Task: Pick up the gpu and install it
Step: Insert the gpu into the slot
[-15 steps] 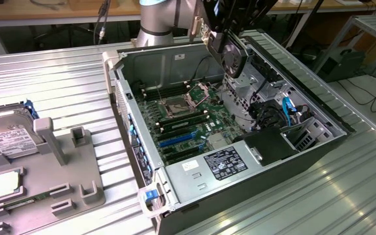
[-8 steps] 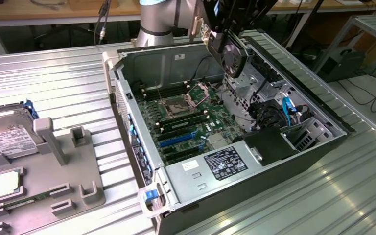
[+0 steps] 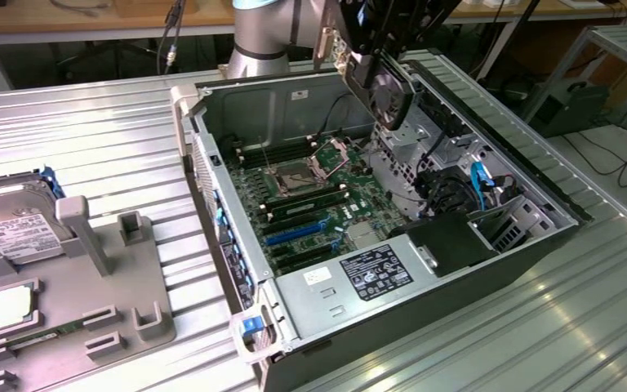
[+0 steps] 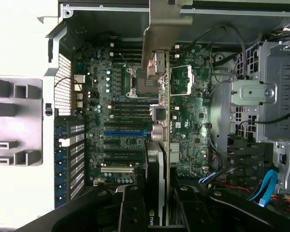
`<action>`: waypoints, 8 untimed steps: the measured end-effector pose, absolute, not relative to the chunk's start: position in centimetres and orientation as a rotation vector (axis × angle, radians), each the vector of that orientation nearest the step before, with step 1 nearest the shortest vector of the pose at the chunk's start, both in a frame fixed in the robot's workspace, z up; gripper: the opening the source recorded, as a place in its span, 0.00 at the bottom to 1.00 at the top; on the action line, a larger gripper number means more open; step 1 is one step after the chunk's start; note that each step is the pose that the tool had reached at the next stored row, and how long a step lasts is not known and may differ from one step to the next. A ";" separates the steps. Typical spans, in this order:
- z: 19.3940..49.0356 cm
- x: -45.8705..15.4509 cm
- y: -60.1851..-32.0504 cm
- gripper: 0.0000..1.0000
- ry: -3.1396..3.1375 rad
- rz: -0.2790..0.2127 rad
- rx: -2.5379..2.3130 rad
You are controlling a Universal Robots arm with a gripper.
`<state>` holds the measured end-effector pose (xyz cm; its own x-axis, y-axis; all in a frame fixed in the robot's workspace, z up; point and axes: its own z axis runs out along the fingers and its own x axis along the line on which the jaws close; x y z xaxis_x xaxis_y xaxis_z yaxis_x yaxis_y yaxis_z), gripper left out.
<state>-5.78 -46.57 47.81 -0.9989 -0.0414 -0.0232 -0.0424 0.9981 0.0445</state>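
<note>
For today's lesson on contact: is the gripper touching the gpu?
Touching. The wrist view shows the gpu edge-on, pinched by the gripper, whose black fingers press against both its faces with no gap.

The computer case lies open on top, so the way down to the motherboard is free from above; the drive cage and blue cables crowd the exterior view's right; the power supply walls off the near end; the gpu hangs over the far end.
</note>
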 end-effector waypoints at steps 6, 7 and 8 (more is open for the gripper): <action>47.8 -5.8 -46.6 0.28 3.112 0.072 -0.228; 47.8 -5.8 -46.6 0.28 3.111 0.072 -0.246; 47.8 -5.8 -46.6 0.28 3.110 0.072 -0.266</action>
<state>-5.78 -46.57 47.82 -0.9853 -0.1693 -0.0232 -0.1702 0.9844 0.0444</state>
